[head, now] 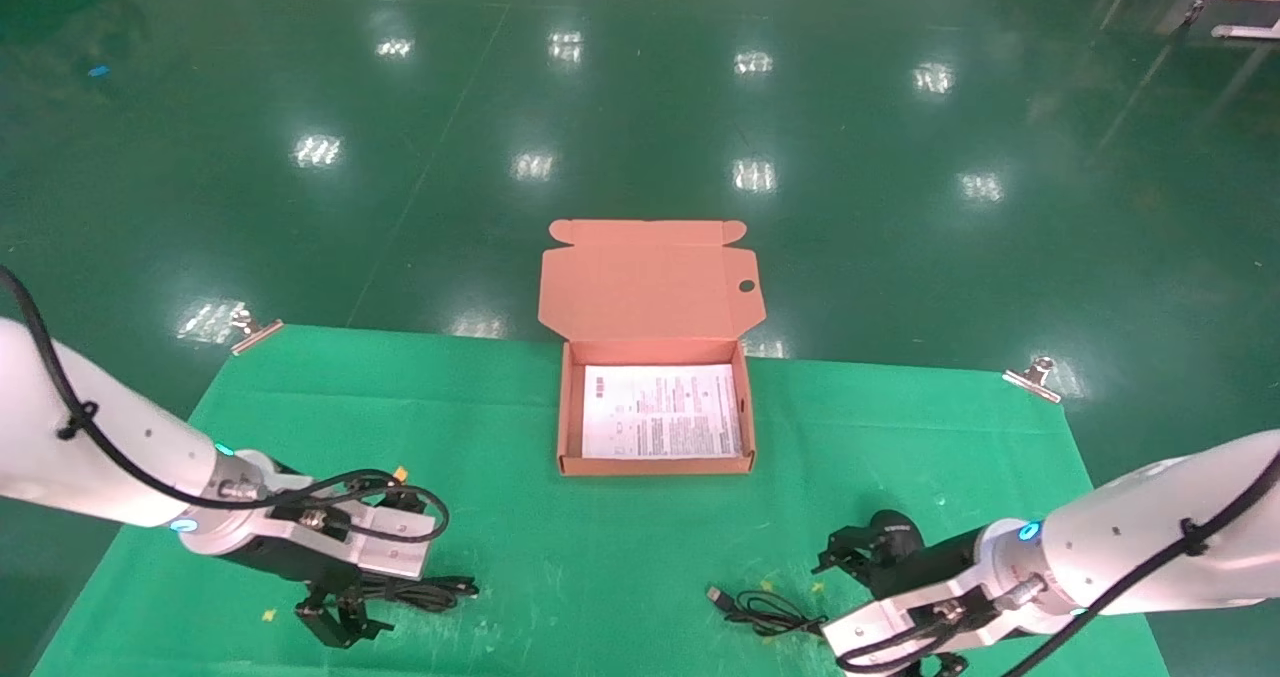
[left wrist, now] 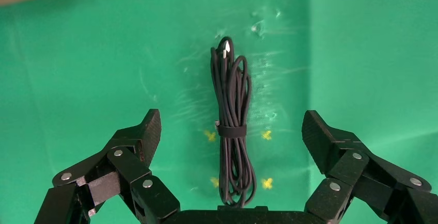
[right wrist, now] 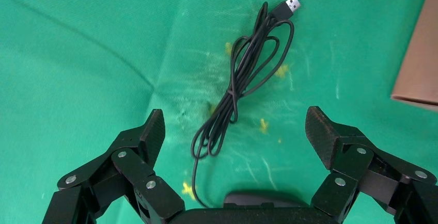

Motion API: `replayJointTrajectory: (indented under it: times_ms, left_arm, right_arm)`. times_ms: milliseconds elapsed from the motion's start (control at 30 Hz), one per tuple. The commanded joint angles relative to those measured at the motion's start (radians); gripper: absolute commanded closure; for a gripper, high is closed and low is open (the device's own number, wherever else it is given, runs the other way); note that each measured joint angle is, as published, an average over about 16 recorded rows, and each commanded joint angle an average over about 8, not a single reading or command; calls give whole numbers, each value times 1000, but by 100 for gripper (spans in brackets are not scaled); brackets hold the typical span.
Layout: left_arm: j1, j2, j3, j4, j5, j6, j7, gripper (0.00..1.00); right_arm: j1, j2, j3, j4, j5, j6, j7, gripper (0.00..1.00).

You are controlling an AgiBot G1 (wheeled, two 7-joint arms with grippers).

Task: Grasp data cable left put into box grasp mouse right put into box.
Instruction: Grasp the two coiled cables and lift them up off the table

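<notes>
The data cable [left wrist: 232, 126], a black bundle held by a band, lies on the green cloth. It lies between the spread fingers of my open left gripper [left wrist: 231, 126], which hovers just above it. In the head view the cable [head: 432, 590] pokes out beside the left gripper [head: 340, 625] at front left. My right gripper [right wrist: 235, 125] is open over the mouse [right wrist: 263, 199], whose black edge just shows between the fingers. The mouse's cord [right wrist: 243, 84] runs off in loose loops to its USB plug [right wrist: 292, 3]. The box [head: 655, 465] stands open at the table's middle back.
The box's lid [head: 650, 277] stands up at the back, and a white printed sheet [head: 660, 412] lies inside. The mouse cord [head: 760, 612] lies at front right in the head view. Metal clips [head: 255, 332] [head: 1030, 377] hold the cloth at the far corners.
</notes>
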Motion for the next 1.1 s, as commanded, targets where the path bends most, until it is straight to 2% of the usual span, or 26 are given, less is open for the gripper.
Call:
replayJointTrajectory:
  times_ms: [33,467,533,567,733,800,833,1100]
  left_arm:
    - [9,14,-1,44,4,-27,7,0]
    - [6,102,-19,348,-21,-115,102,0]
    - [5,116,-17,380,-16,-132,123,22]
    - [5,122,-16,394,-13,-141,132,34]
    - [8,143,-14,445,-6,-182,159,96]
    - [9,147,-15,460,-6,-196,164,100]
    - [10,149,-16,466,-7,-201,166,100]
    - [12,152,-19,477,-8,-214,170,100]
  right_arm:
    - [-6,-15,5,-47,8,16,6,0]
    - [5,-129,-1,-316,-9,128,-88,0]
    - [6,-140,-1,-344,-11,145,-107,0]
    - [6,-144,-1,-356,-12,152,-115,4]
    - [9,-158,0,-397,-12,174,-144,66]
    - [9,-161,1,-409,-11,178,-150,91]
    - [10,-163,1,-414,-11,180,-152,100]
    - [11,-166,1,-423,-10,183,-156,100]
